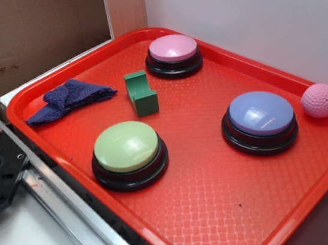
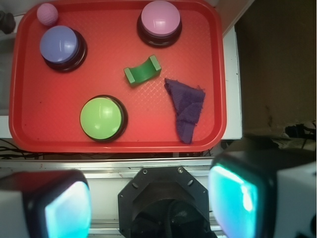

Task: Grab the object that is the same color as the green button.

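Gripper (image 2: 151, 203): seen only in the wrist view, its two fingers (image 2: 47, 206) spread wide apart, holding nothing, high above the near edge of the tray.
Green block (image 1: 142, 93): small, dark green, notched; rests on the red tray (image 1: 199, 224) near its middle, well apart from the gripper (which hangs over the metal rail (image 2: 109, 166) outside the tray).
Green button (image 1: 127, 148): pale dome on a black base, near the block, between it and the gripper's side.
Pink button (image 1: 173, 51): far side of the block.
Blue-lavender button (image 1: 260, 116): well apart from the block.
Pink ball (image 1: 320, 100): in a tray corner.
Purple cloth (image 1: 70, 99): crumpled, just beside the block.
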